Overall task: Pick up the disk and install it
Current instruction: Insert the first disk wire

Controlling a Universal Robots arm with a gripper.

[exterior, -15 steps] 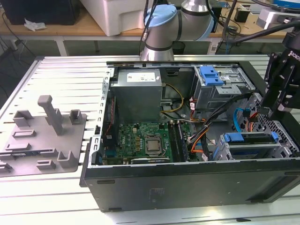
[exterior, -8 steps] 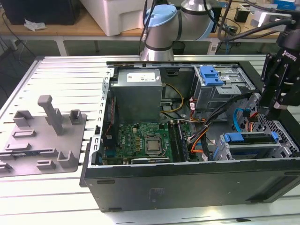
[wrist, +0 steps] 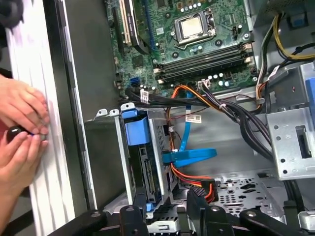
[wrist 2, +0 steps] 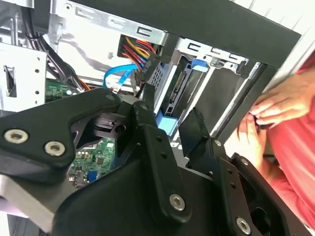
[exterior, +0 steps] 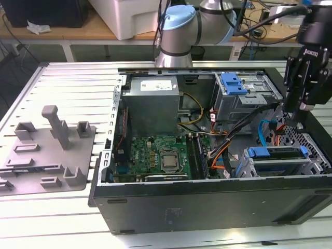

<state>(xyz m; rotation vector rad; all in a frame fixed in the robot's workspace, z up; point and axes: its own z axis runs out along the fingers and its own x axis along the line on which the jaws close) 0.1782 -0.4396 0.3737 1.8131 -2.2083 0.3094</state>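
The disk (exterior: 282, 155) (wrist: 146, 172) (wrist 2: 176, 91) sits on edge in a slot of the metal drive cage (exterior: 313, 162) (wrist: 123, 162), directly under the gripper (exterior: 294, 120) (wrist: 166, 216) (wrist 2: 168, 112), with its blue plastic frame (wrist: 135, 132) (wrist 2: 165, 123) at the end that faces the middle of the case. The gripper hangs just above it with its fingers (wrist 2: 147, 132) (wrist: 134, 216) spread apart, one to each side of the slot; nothing is held between them, and I cannot tell whether either fingertip touches the cage. Just beside the gripper, a flat blue cable (wrist: 189, 157) (exterior: 264, 129) (wrist 2: 120, 73) loops past a bundle of orange and black wires (wrist: 189, 179) close to the cage wall. Further from the gripper, across the floor of the open computer case (exterior: 207, 207), lies the green circuit board (exterior: 155, 153) (wrist: 197, 49) with its square processor socket (wrist: 192, 24), and beyond that the grey power-supply box (exterior: 153, 104). On the other side of the gripper, outside the case wall, a person's two hands (wrist: 22, 110) (wrist 2: 273, 105) rest together on the slatted table (exterior: 67, 78), closed round a small dark thing. Well away from the gripper, past the far end of the case, a grey moulded tray (exterior: 46, 155) lies on the same table.
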